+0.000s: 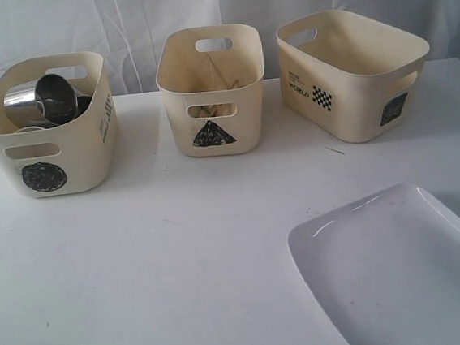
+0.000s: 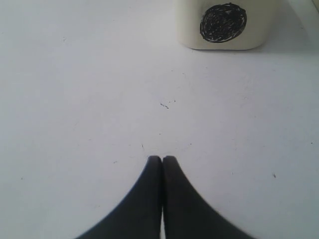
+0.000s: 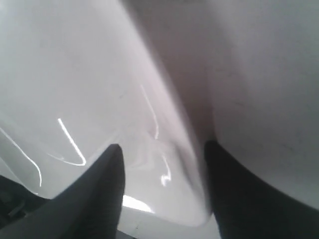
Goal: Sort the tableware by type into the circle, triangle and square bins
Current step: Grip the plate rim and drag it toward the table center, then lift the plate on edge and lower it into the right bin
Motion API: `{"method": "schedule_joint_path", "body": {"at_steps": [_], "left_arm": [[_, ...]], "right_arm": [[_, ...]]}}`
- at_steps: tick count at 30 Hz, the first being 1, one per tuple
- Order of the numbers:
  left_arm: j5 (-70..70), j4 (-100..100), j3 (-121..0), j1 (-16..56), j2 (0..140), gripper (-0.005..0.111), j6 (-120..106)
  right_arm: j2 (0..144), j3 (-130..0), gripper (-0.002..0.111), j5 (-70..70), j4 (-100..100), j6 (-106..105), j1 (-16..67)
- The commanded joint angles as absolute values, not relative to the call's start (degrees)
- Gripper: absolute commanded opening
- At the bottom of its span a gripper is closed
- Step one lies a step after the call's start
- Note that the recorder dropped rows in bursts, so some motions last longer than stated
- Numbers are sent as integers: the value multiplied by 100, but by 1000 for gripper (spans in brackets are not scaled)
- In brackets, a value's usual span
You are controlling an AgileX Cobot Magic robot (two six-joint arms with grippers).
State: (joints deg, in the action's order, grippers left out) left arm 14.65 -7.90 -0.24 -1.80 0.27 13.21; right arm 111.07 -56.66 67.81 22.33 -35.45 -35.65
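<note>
the plate (image 1: 394, 271) lies on the tabletop (image 1: 182, 267) at the near right, in front of the square bin (image 1: 344, 88), and it is the only piece not in a bin. the right jaws are spread, one over the plate's (image 3: 75, 74) glossy inner face and the other outside it, so the rim runs between them. they look not yet clamped, though the close, blurred view leaves contact unclear. the left jaws are pressed together with nothing between them, high over bare tabletop facing the circle bin (image 2: 224, 30), well apart from the plate, so the right arm is the nearer one.

the plate is cut off by the frame's lower and right edges. steel mugs (image 1: 44, 99) show in the circle bin (image 1: 73, 147). the triangle bin's (image 1: 210, 93) contents are faint.
</note>
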Motion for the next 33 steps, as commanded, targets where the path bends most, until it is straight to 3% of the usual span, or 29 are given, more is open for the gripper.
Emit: {"method": "schedule_joint_path", "body": {"at_steps": [1, 8, 17, 33], "left_arm": [[1435, -754, 0, -129, 0, 0, 1342], [1435, -754, 0, -129, 0, 0, 1342], [1435, -754, 0, -129, 0, 0, 1342], [1435, -754, 0, -129, 0, 0, 1342]], "right_arm": [[11421, -5645, 41, 6507, 2486, -3881, -3602], [11675, -5267, 0, 5772, 2491, -4133, -3602], [11687, -5250, 0, 5695, 4588, -5232, -3602], [12202, -5250, 0, 5119, 4734, -5532, -3602]]}}
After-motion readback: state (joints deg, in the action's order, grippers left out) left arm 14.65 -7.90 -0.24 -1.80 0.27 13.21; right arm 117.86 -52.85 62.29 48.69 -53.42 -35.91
